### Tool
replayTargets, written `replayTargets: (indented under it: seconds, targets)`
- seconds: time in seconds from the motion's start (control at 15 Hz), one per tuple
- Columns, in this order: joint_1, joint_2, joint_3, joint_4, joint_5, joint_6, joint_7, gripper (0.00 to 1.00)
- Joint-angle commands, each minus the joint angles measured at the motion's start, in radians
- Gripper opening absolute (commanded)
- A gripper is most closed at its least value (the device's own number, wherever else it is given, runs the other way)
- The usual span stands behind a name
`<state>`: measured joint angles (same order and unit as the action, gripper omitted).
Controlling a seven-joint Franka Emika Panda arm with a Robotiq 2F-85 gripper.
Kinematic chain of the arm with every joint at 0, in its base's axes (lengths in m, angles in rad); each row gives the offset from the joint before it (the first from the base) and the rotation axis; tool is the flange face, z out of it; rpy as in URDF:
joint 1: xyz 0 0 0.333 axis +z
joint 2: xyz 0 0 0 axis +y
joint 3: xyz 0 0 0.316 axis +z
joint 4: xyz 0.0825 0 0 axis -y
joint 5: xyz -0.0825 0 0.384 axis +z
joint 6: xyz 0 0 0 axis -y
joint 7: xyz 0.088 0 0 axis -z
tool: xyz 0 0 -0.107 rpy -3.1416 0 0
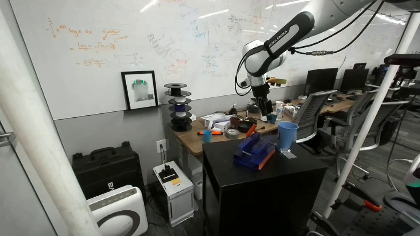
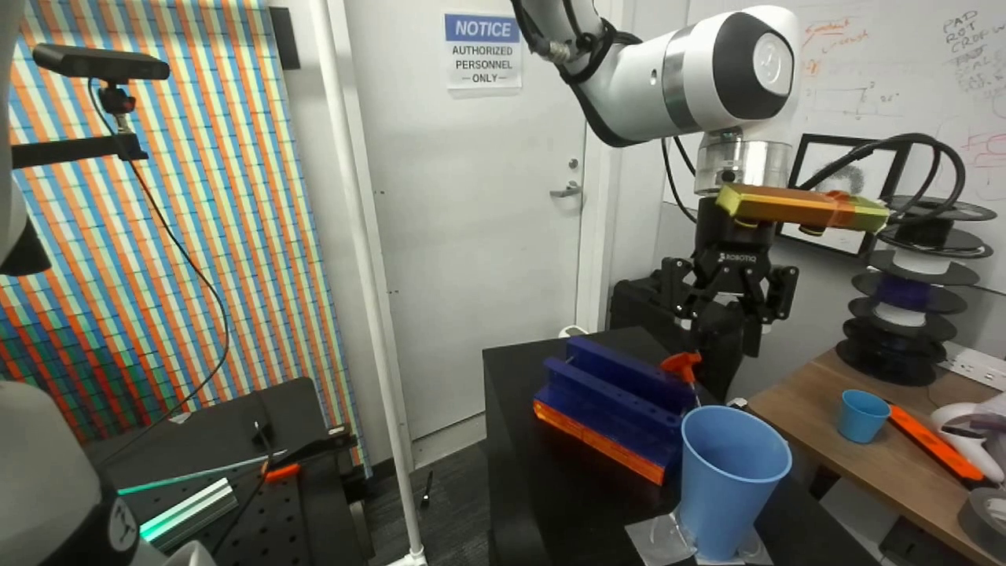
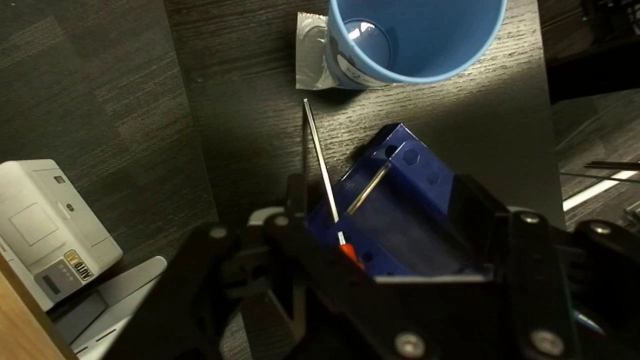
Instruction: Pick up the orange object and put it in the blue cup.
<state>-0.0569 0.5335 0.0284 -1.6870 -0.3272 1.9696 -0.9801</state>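
The orange object is an orange-red handle (image 1: pixel 251 130) on a thin metal shaft, leaning up from the dark blue block (image 1: pixel 251 151). The handle (image 2: pixel 682 363) shows at the block's end in an exterior view. In the wrist view the handle (image 3: pixel 352 253) is partly hidden by the gripper's left side. The light-blue cup (image 1: pixel 286 137) stands upright beside the block; its wall (image 2: pixel 719 511) and open inside (image 3: pixel 440 40) also show. My gripper (image 1: pixel 267 113) points down above the block, apart from the handle. Its fingers (image 2: pixel 719 338) are spread, with the block visible between them (image 3: pixel 385 200).
The block and cup stand on a black cabinet (image 1: pixel 229 175); clear tape (image 1: pixel 288 153) lies at the cup's base. The wooden desk (image 2: pixel 833 456) beside it holds a small blue cup (image 2: pixel 863 417), an orange cutter (image 2: pixel 935 444) and a tape roll (image 1: pixel 232 133). A spool stack (image 2: pixel 904 306) stands behind.
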Motion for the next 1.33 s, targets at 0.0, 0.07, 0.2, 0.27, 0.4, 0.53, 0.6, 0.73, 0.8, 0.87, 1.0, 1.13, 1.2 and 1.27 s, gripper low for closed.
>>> replayTargets:
  seconds: [0.0,0.07,0.2,0.27,0.4,0.53,0.6,0.73,0.8,0.87,1.0,1.13,1.2,1.27]
  targets:
    - [0.001,0.002,-0.001,0.002,0.001,-0.002,0.000,0.74]
    - [0.001,0.003,-0.001,0.002,0.001,-0.002,0.000,0.74]
    - [0.032,0.033,-0.007,0.056,-0.067,-0.023,-0.021,0.96]
    - [0.051,0.060,-0.006,0.092,-0.107,-0.033,-0.032,1.00]
    - [0.097,0.108,-0.004,0.153,-0.182,-0.054,-0.044,1.00]
    - [0.144,0.164,-0.007,0.216,-0.254,-0.062,-0.053,1.00]
    - [0.164,0.189,-0.007,0.244,-0.279,-0.065,-0.059,1.00]
    - [0.188,0.226,0.002,0.277,-0.308,-0.060,-0.066,1.00]
    - [0.203,0.237,-0.001,0.281,-0.323,-0.065,-0.055,1.00]
    - [0.214,0.248,-0.002,0.285,-0.330,-0.076,-0.045,1.00]
    - [0.230,0.273,-0.008,0.291,-0.342,-0.115,-0.024,1.00]
    - [0.233,0.287,-0.001,0.287,-0.343,-0.144,-0.024,1.00]
    - [0.237,0.294,-0.003,0.288,-0.346,-0.156,-0.017,1.00]
    - [0.239,0.298,-0.001,0.287,-0.345,-0.168,-0.013,1.00]
